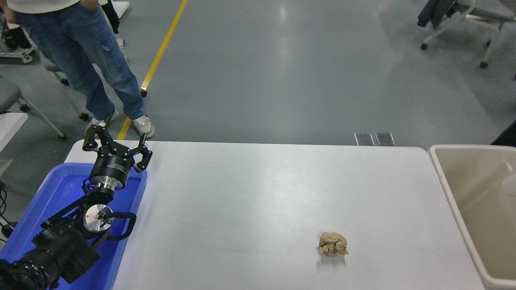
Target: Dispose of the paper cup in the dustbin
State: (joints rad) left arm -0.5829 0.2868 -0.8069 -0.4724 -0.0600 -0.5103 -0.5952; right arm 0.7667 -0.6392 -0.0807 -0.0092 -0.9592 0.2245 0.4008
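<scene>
Paper cup [509, 184] blurred inside the dustbin [443, 177]

The left hand [115, 145] is parked open and empty over the blue tray [48, 189]; the right hand is unseen.

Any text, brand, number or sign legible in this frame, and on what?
Left pincer: pale lettering on its black body, too small and blurred to read.
Bin, tray, paper ball, table: no text visible.
Floor: a yellow line, no writing.
Nothing can be read.
</scene>
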